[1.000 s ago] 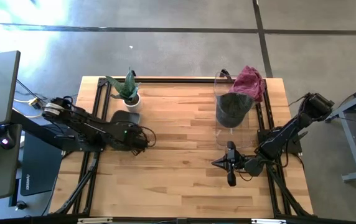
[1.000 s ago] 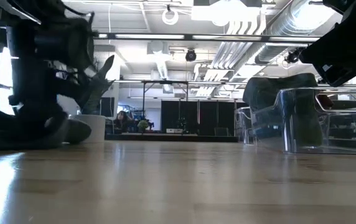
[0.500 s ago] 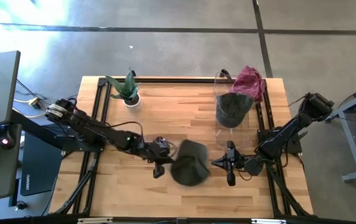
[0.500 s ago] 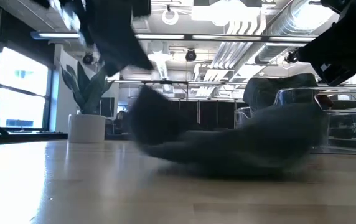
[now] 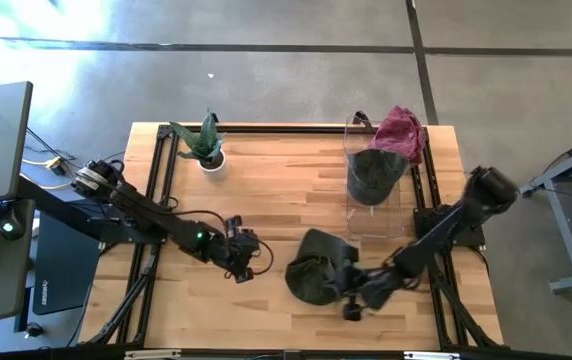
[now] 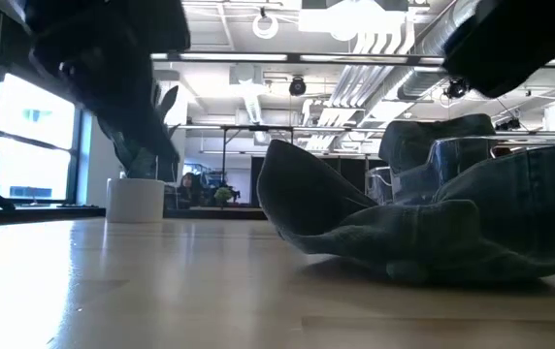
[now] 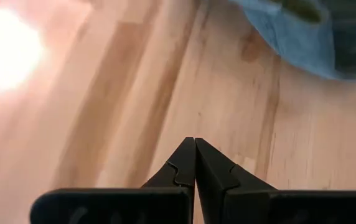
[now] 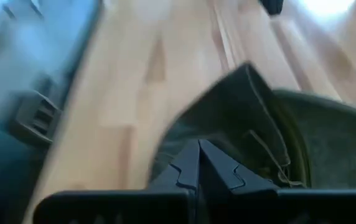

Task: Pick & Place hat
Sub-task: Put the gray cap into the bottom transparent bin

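The hat (image 5: 314, 272) is a dark denim bucket hat, lying crumpled on its side on the table's near middle, and it fills the right of the low view (image 6: 423, 228). My left gripper (image 5: 254, 262) is shut and stands clear to the left of the hat, with its fingers (image 7: 195, 142) over bare wood. My right gripper (image 5: 346, 285) is shut at the hat's right edge. Its wrist view shows the fingertips (image 8: 198, 144) right at the upturned brim (image 8: 252, 106). My right gripper comes at the hat from above and the table's right, shut fingers pointing at the brim (image 8: 228, 134). I cannot tell whether it touches the cloth. The hat lies on the table.
A clear bin (image 5: 376, 190) stands at the far right with another dark hat (image 5: 374, 172) inside it. A maroon cloth hat (image 5: 402, 130) hangs over its far rim. A potted plant (image 5: 204, 145) stands at the far left. Bare wood lies along the near edge.
My left gripper swept the hat from beside the plant toward the table's middle, let it go and drew back a little to the left. The hat slid on and settled crumpled near the middle. My right gripper moved left and nearer, up to the hat's right edge.
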You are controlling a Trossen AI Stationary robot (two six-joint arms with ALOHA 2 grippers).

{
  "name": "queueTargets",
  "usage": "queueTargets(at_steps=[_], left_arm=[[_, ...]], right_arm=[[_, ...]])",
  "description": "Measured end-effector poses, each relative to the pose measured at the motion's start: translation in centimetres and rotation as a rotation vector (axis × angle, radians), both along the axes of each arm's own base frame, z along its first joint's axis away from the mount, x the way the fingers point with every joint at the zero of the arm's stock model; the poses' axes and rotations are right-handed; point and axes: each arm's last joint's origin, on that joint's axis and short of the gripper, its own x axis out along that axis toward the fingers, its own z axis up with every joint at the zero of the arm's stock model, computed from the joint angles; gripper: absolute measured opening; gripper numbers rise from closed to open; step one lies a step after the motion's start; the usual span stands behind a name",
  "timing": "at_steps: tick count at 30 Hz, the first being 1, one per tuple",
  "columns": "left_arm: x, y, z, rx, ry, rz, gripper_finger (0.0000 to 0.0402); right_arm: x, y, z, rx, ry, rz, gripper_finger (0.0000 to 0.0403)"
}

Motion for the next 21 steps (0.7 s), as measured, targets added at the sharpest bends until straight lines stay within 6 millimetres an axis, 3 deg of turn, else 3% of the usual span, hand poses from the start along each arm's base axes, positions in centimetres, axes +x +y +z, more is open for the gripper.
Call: queueTargets(at_steps=[5,8,11,16,21], left_arm=[[-0.4,0.3,-2.8,-0.081,-0.107,-0.08,0.0],[0.0,0.6,-4.1,-0.113,-0.169,-0.156,0.0],[0.3,0.4,-4.0,-0.122,-0.265,-0.193,0.0],[0.9,0.0,-4.7,-0.14,-0.294,-0.222,0.0],[1.6,-0.4,-5.4,-0.161,-0.335,-0.24,0.0]], right_arm=[[4.4,0.4,-1.0,-0.117,0.235,-0.02,0.0022],[6.4,-0.6,-0.9,-0.184,0.353,-0.032,0.0057],[8.1,-2.0,0.1,-0.223,0.36,-0.044,0.0106],[9.3,-4.7,-0.3,-0.221,0.405,0.027,0.0167],[9.2,-6.4,-2.1,-0.206,0.425,0.072,0.0156]])
